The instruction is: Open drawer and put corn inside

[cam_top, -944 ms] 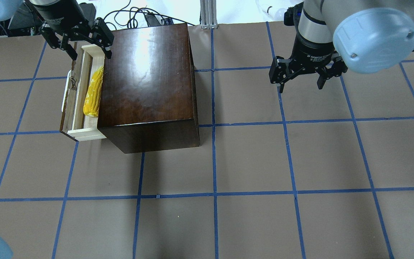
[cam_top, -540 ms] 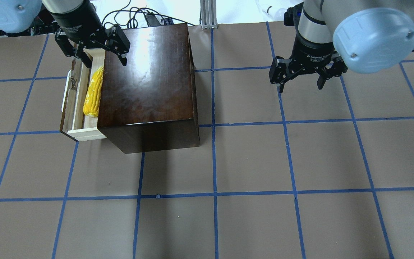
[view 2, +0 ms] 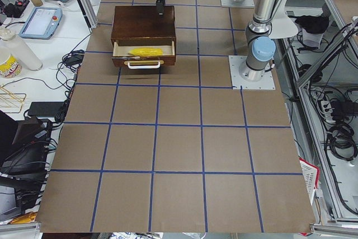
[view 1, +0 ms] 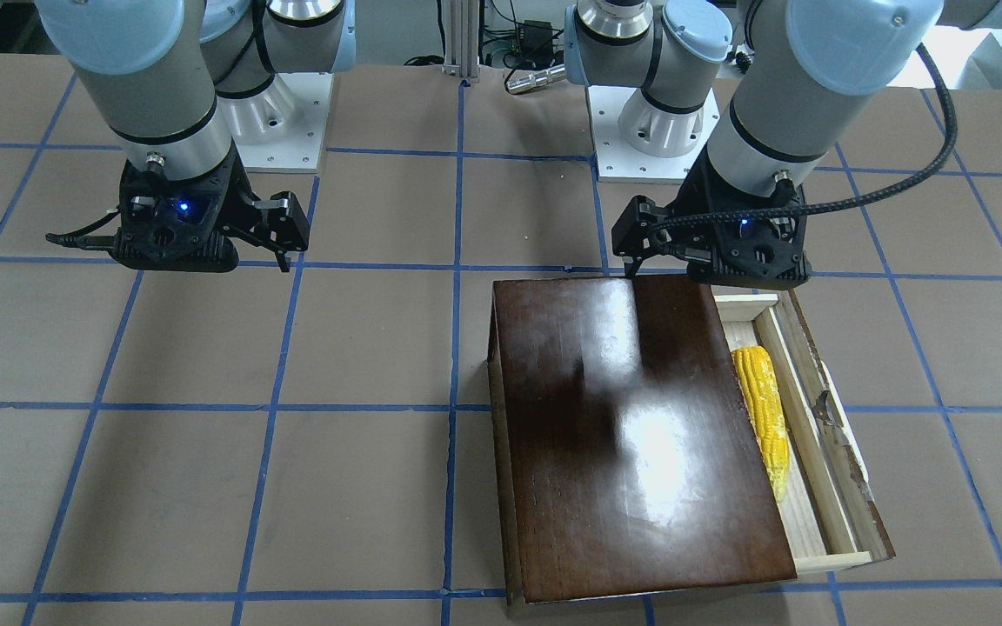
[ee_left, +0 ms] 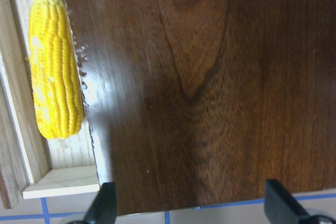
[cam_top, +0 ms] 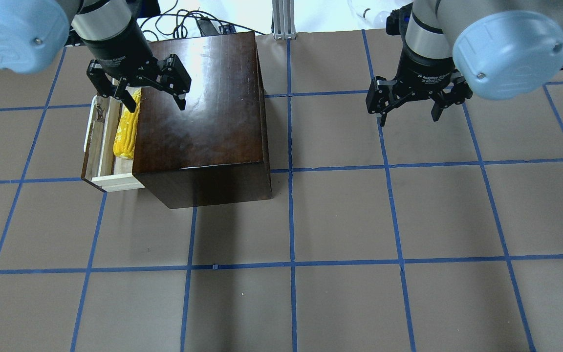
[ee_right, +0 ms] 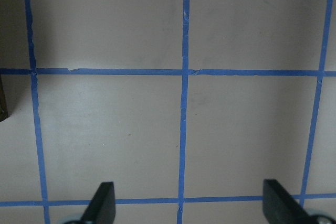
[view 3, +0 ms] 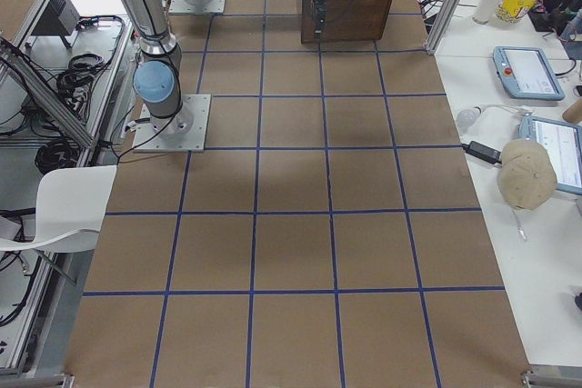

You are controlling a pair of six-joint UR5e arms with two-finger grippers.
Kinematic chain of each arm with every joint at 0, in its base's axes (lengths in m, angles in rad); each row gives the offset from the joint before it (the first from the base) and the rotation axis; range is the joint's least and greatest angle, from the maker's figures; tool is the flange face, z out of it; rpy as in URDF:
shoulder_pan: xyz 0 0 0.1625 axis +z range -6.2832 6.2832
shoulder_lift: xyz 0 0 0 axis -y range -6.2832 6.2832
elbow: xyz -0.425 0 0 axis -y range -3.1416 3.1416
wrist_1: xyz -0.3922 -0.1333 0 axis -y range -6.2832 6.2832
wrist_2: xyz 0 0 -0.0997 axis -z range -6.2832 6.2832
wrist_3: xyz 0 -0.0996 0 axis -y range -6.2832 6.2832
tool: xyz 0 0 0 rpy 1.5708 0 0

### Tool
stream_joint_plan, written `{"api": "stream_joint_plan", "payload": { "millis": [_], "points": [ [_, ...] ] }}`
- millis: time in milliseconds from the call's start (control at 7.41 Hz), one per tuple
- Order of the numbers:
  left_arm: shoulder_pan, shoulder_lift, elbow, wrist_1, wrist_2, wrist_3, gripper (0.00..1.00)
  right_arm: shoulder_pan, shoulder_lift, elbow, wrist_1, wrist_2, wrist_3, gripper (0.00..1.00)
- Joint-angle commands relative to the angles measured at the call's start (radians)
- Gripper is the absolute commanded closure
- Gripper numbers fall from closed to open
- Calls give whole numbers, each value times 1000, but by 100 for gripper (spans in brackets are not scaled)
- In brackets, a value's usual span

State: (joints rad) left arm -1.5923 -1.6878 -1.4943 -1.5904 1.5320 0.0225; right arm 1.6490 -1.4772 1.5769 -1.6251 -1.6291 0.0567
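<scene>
The drawer (cam_top: 99, 146) stands pulled out of the left side of the dark-brown box (cam_top: 203, 107). The yellow corn (cam_top: 125, 132) lies lengthwise in it, against the box. It also shows in the front view (view 1: 766, 417) and in the left wrist view (ee_left: 55, 87). My left gripper (cam_top: 154, 103) is open and empty. It hovers above the box's far left edge, one finger over the corn's far end, the other over the box top. My right gripper (cam_top: 408, 119) is open and empty above bare table, far right of the box.
The drawer's whitish handle (cam_top: 87, 124) sticks out to the left. Cables and an aluminium post (cam_top: 284, 17) lie behind the table's far edge. Brown table surface with blue tape lines (cam_top: 291, 266) spreads in front and right of the box.
My left gripper has moved right and toward the near side, from over the drawer's far end to over the box's left edge. Right arm, drawer and corn have not moved.
</scene>
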Motion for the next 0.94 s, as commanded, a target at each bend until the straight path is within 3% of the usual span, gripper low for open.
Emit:
{"api": "stream_joint_plan", "payload": {
  "millis": [0, 810],
  "points": [
    [0, 36, -37, 9, 2, 8, 0, 0, 0, 0, -1, -2, 0, 0],
    [12, 42, -50, 36, 42, -1, 0, 0, 0, 0, 1, -2, 0, 0]
  ]
}}
